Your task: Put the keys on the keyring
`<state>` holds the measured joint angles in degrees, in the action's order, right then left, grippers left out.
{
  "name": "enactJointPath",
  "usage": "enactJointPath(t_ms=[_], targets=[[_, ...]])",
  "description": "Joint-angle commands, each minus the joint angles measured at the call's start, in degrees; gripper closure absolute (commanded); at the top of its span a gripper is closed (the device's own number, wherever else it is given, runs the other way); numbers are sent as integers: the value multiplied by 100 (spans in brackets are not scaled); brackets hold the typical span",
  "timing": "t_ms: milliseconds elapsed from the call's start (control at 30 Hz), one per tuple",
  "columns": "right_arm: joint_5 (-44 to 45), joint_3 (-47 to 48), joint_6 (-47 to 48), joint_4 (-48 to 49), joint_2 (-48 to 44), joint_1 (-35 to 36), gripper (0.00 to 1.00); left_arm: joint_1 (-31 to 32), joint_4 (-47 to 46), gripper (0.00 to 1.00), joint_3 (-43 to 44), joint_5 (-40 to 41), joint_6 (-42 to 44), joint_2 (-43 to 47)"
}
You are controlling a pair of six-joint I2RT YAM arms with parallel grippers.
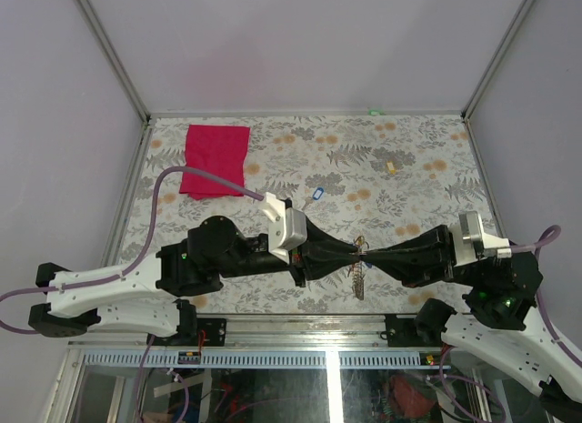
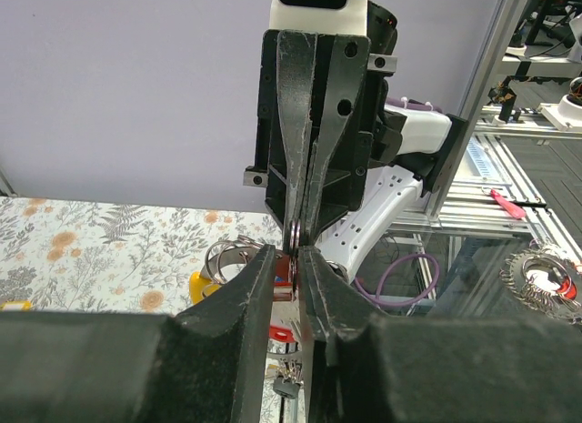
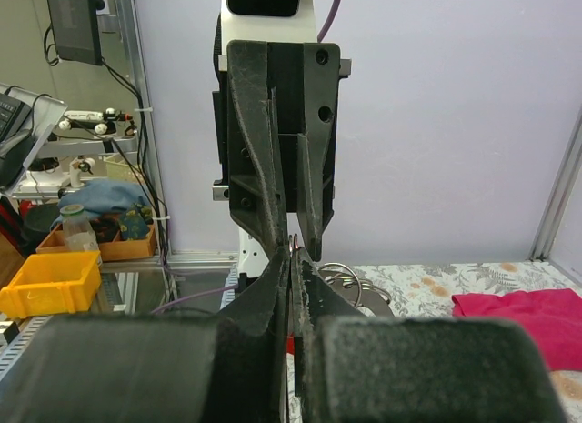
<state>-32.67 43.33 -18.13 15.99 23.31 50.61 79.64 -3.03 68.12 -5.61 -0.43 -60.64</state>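
Cloth (image 1: pixel 215 159), red and roughly square, lies at the far left of the floral-patterned table (image 1: pixel 427 200). To its right a blue-tagged key (image 1: pixel 317 194), small, with an oval plastic tag, lies alone on the table, well apart from both arms.

Left hand (image 1: pixel 351 254) comes in from the left, raised above the near-centre table. Its jaws are narrow and pinch the thin silver-grey metal keyring (image 2: pixel 296 234). In the left wrist view the ring stands edge-on between the two hands. Silver loops show just left of the fingertips. A yellow oval tag (image 2: pixel 204 287) hangs beside them, a red tag (image 2: pixel 282 333) lower down, and a small metal key (image 2: pixel 286 383) dangles below that. In the top view this bunch hangs under the point where the hands meet.

Right hand (image 1: pixel 373 254) comes in from the right, tip to tip with the left. Its jaws are almost closed and clamp the same ring edge.

Further right and farther back, a small yellowish piece (image 1: pixel 391 166) lies on the table, too small to identify.
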Motion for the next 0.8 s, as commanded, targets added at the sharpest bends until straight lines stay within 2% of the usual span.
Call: enactJointPath(t_ms=[0, 533, 600, 667, 767], targets=[[-54, 280, 38, 364, 3, -5, 100, 14, -309, 83, 169, -36, -1, -41], [82, 261, 65, 381, -85, -2, 100, 11, 88, 86, 301, -134, 7, -138], [90, 264, 73, 379, -82, -4, 100, 11, 110, 83, 299, -120, 7, -118], [94, 261, 73, 387, -81, -3, 100, 11, 101, 76, 284, -107, 7, -100], [92, 264, 63, 396, -72, -12, 100, 17, 109, 75, 284, -111, 2, -100]])
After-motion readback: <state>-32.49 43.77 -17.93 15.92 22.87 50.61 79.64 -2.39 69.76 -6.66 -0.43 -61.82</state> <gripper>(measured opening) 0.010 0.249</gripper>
